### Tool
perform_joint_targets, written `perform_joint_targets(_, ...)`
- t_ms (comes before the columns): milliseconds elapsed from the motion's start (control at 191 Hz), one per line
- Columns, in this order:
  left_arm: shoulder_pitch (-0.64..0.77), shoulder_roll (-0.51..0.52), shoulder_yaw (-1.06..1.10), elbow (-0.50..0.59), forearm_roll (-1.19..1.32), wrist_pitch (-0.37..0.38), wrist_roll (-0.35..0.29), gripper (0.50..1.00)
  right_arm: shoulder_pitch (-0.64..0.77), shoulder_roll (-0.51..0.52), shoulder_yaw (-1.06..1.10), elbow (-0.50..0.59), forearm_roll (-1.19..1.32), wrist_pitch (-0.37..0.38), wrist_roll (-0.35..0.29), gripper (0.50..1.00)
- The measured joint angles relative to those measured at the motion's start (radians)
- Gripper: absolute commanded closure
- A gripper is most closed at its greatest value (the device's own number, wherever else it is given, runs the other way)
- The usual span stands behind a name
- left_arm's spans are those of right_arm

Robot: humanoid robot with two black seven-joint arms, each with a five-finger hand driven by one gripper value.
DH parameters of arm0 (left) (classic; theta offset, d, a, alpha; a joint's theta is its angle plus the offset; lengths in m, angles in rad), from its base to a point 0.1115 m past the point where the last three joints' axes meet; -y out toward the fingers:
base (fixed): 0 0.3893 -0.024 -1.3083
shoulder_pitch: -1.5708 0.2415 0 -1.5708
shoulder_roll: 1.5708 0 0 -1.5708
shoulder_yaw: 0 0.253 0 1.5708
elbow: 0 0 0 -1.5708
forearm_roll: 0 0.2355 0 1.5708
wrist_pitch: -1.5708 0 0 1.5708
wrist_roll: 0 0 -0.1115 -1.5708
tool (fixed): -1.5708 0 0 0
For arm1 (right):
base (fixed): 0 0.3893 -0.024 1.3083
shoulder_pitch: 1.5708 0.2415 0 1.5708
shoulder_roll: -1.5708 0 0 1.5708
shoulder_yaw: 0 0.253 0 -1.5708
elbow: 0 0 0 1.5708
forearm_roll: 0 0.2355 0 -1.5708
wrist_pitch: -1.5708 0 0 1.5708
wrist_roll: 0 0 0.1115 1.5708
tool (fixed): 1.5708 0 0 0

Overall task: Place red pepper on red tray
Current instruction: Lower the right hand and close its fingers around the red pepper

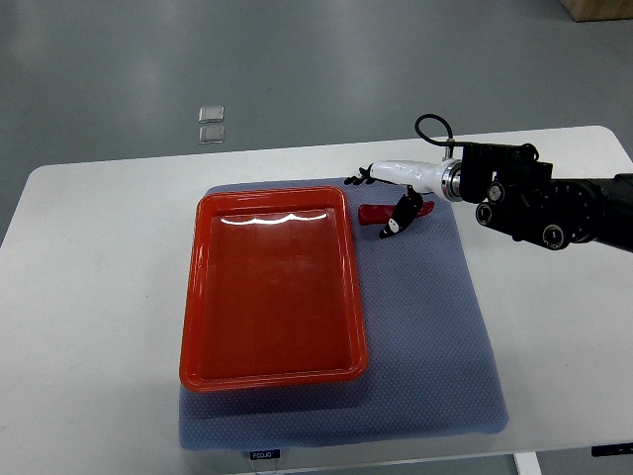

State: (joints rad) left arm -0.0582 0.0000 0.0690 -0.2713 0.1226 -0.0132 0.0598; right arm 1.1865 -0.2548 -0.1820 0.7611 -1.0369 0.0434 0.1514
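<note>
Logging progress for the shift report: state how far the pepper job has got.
Done: the right hand has reached the red pepper on the blue mat. In hand: moving over it, still open; no grasp yet. Left: lifting it and placing it in the red tray, which holds nothing.

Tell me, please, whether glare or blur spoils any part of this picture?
Top view: bright ceiling-light glare streaks the far inner floor of the red tray; the red pepper and right hand are sharp, with soft shadows only; no noticeable blur.

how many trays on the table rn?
1. The red tray sits on the blue-grey mat, left of the red pepper that the right hand is reaching over. No others visible.
</note>
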Motion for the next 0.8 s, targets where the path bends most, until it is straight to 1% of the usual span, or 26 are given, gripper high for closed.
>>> perform_joint_targets(99,0.0,0.0,0.0,0.0,0.0,0.0,0.0,0.5,-0.007,0.013,-0.025,-0.037,-0.013,-0.031,-0.028,0.593)
perform_joint_targets(230,0.0,0.0,0.001,0.0,0.0,0.0,0.0,0.5,-0.014,0.024,-0.031,-0.052,-0.012,-0.052,-0.057,0.599)
perform_joint_targets(309,0.0,0.0,0.002,0.0,0.0,0.0,0.0,0.5,-0.018,0.028,-0.031,-0.056,-0.011,-0.057,-0.072,0.624)
perform_joint_targets(413,0.0,0.0,0.002,0.0,0.0,0.001,0.0,0.5,-0.019,0.029,-0.03,-0.056,-0.006,-0.059,-0.077,0.64)
perform_joint_targets(497,0.0,0.0,0.002,0.0,0.0,0.001,0.0,0.5,-0.02,0.03,-0.029,-0.056,-0.005,-0.059,-0.078,0.681)
perform_joint_targets(575,0.0,0.0,0.002,0.0,0.0,0.001,0.0,0.5,-0.023,0.031,-0.029,-0.056,-0.005,-0.06,-0.078,0.701)
perform_joint_targets(800,0.0,0.0,0.001,0.0,0.0,0.001,0.0,0.5,-0.033,0.032,-0.03,-0.056,-0.006,-0.059,-0.078,0.705)
